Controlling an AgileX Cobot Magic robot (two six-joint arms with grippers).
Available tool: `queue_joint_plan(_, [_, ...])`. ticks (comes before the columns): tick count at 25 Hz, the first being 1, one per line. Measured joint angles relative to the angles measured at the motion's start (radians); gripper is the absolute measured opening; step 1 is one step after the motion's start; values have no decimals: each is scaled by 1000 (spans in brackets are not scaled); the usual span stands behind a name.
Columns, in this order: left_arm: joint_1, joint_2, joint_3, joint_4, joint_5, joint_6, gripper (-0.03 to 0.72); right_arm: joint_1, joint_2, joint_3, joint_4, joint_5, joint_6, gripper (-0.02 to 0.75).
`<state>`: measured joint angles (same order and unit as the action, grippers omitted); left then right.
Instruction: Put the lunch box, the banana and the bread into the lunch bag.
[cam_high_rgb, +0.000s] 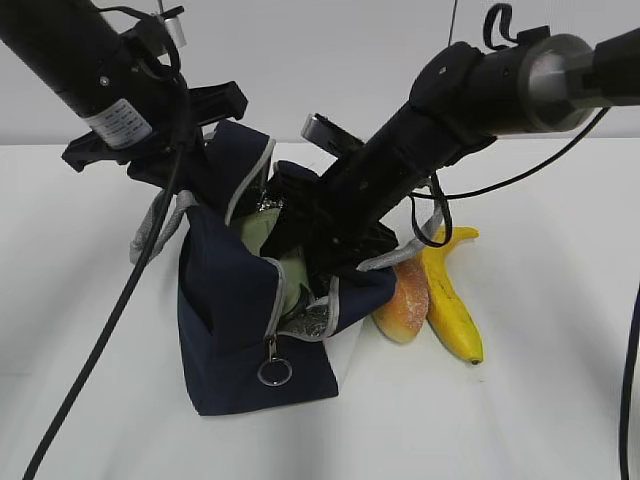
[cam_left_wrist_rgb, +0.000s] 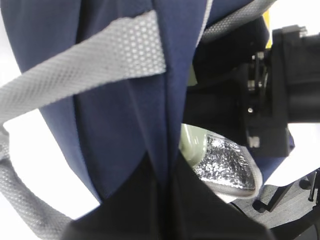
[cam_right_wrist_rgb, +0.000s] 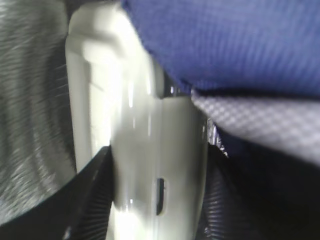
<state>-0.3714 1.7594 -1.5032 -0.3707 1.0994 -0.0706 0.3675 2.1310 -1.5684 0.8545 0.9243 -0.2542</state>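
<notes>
Lunch bag (cam_high_rgb: 235, 330) unbranded, arm label (cam_high_rgb: 118, 122) unreadable

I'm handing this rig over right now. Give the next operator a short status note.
Left hand: shut on the lunch bag fabric, holding its mouth open.
Right hand: inside the bag, gripping the lunch box.
Bread and banana: on the table, right of the bag, side by side.
Done: lunch box is going in, not yet released.
Left: release it, then load bread and banana.
</notes>
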Motion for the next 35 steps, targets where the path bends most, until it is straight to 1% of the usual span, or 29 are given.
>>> queue_joint_plan(8, [0,0,0,0,1,1,-1,0,38,-5,-6,-12,0,384])
queue_joint_plan(10, [0,0,0,0,3,1,-1,0,42,-7,-6,-12,0,398])
queue_joint_plan(12, [0,0,0,0,3,1,-1,0,42,-7,-6,-12,0,418])
queue_joint_plan(15, [0,0,0,0,3,1,-1,0,42,-8,-6,-1,0,482])
queue_joint_plan(17, [0,0,0,-1,3,1,-1,0,42,-10,-6,8,0,540])
queue_joint_plan(18, [0,0,0,-1,5,1,-2,0,42,-15,-6,14,0,552])
queue_joint_plan(22, [0,0,0,2,15,6,-2,0,44,-70,-66,109,0,577])
queue_joint_plan(25, [0,0,0,21,28,8,-2,0,44,-154,-133,221,5,582])
queue_joint_plan(27, [0,0,0,34,32,8,-2,0,44,-214,-168,265,29,583])
queue_joint_plan(31, [0,0,0,56,43,8,-2,0,44,-316,-216,284,53,584])
queue_joint_plan(35, [0,0,0,64,50,8,-2,0,26,-339,-237,291,55,583])
